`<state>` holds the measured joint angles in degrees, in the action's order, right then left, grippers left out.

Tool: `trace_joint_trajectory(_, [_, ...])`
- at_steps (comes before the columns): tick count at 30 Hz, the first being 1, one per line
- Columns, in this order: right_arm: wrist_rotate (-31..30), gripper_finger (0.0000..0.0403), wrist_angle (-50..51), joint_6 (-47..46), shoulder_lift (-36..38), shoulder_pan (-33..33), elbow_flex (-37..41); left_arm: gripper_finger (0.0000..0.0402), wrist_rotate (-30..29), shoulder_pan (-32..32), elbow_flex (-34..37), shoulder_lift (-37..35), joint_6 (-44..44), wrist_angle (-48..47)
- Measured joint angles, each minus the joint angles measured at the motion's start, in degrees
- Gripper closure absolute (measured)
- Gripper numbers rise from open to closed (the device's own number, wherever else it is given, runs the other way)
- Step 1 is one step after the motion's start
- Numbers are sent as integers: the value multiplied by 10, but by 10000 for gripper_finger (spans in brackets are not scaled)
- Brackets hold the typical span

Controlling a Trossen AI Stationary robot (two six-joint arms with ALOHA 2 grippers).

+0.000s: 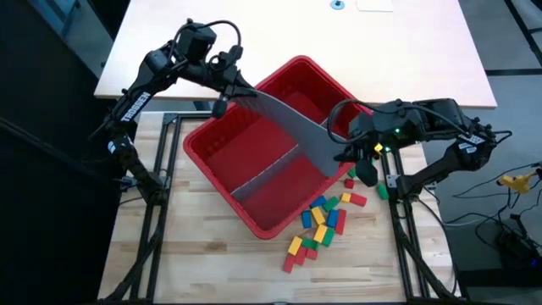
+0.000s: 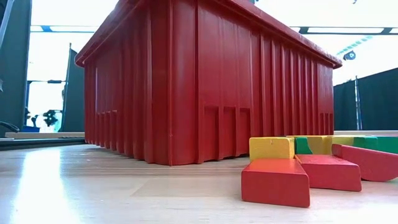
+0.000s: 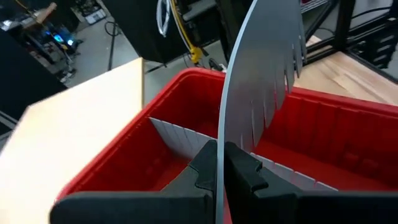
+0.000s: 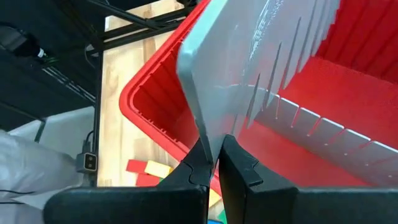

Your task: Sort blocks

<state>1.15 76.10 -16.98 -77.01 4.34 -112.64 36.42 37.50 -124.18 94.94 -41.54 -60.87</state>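
A red bin (image 1: pixel 193 146) stands skewed at mid-table; in the low view its wall (image 2: pixel 199 81) fills the picture. Inside it a grey slotted panel (image 1: pixel 262 174) stands on edge as a divider. A second grey slotted panel (image 1: pixel 284 123) hangs over the bin, held at either end by my left gripper (image 1: pixel 227 95) and my right gripper (image 1: pixel 343 157), both shut on it. Several red, yellow, blue and green blocks (image 1: pixel 322 220) lie in a loose heap on the table by the bin's near right side, also seen in the low view (image 2: pixel 273 180). My left gripper pinches the panel's far-left end edge (image 3: pixel 221 140) between its two fingers, coming slanting down from the table's far left. The panel runs away from the fingers, bowed, slotted edge to one side, clear above the bin. My right gripper pinches the panel's opposite end, at its lower corner (image 4: pixel 210 142), between its two fingers, coming from the table's right. The panel rises tilted from the fingers over the bin's right rim (image 4: pixel 149 106) and touches neither bin nor table there.
A pale board (image 1: pixel 296 34) covers the table's far part. Black frame rails (image 1: pixel 161 212) run along the wooden top left and right. Bare wood lies left of the bin and near the front edge. Cables and a yellow tool (image 1: pixel 517 180) sit off the right side.
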Motion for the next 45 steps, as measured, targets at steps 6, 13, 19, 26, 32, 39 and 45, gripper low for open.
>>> trace_joint_trajectory(6, [-20,396,3,-7,9,0,-7,401,8,0,13,0,-12,-31])
trace_joint_trajectory(13, [-63,351,-4,-21,25,0,-13,401,1,-1,20,0,-16,-36])
trace_joint_trajectory(19, [-94,302,-1,-25,29,0,-14,401,1,0,20,0,-16,-37])
trace_joint_trajectory(26, [-150,251,0,0,34,0,-14,401,1,0,21,0,-13,-43])
trace_joint_trajectory(32, [-210,223,1,27,47,-3,-14,401,0,0,21,0,-15,-81])
trace_joint_trajectory(39, [-222,220,-1,41,53,-23,-14,401,0,0,21,0,-27,-105])
trace_joint_trajectory(45, [-222,219,-3,53,35,-27,-14,401,19,0,21,4,-30,-105])
